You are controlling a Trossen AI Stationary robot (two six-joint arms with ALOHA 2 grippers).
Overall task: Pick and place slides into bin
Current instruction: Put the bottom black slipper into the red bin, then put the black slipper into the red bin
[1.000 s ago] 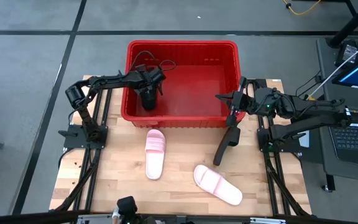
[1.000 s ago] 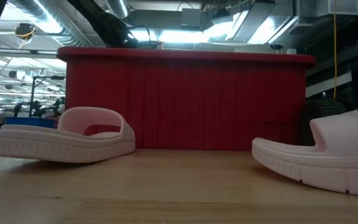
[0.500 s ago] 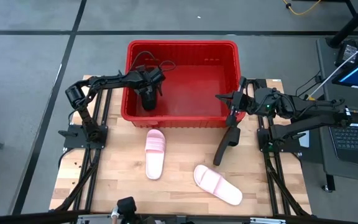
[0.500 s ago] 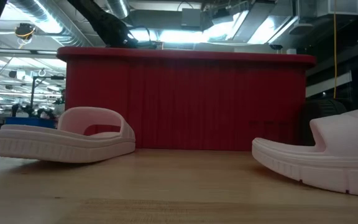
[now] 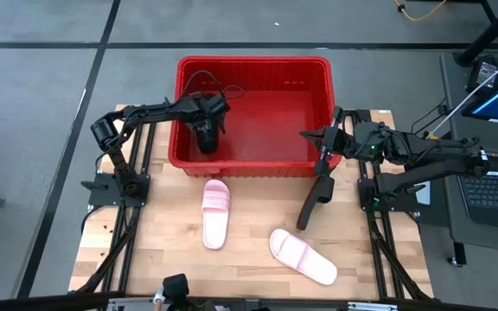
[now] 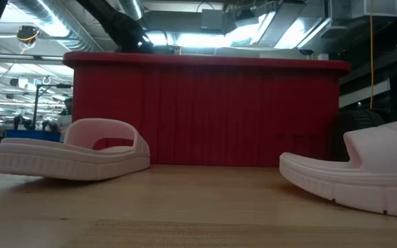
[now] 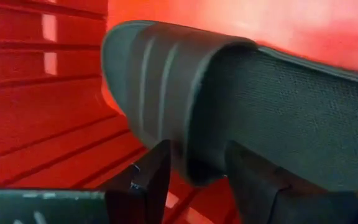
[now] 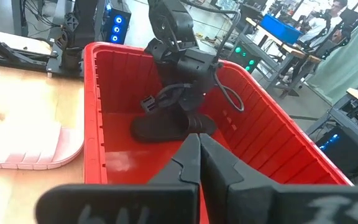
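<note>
**Left gripper open over black sandal inside basket; two pink sandals on table**

While the left arm reaches into the large red slotted plastic basket (image 5: 318, 104) standing at the far edge of the pale wooden table (image 5: 145, 250), its gripper (image 5: 206, 136) sits low in the basket's left half. In the left wrist view the two dark fingers (image 7: 148, 183) stand apart on either side of the strap edge of a matte black slide sandal (image 7: 241, 106); the sandal lies against the red floor and wall of the basket. Whether the fingers touch the strap cannot be told.

The right gripper (image 5: 321, 149) hovers above the basket's right part, fingers pressed together and holding nothing. A second black sandal (image 5: 315, 202) lies on the table just in front of that gripper, tilted, one end near the basket wall.

Two pale pink slide sandals rest on the table in front of the basket. One (image 5: 215, 212) lies lengthwise near the basket's front wall, left of centre. The other (image 5: 303, 257) lies at a slant nearer the front table edge, to the right, apart from the first.
</note>
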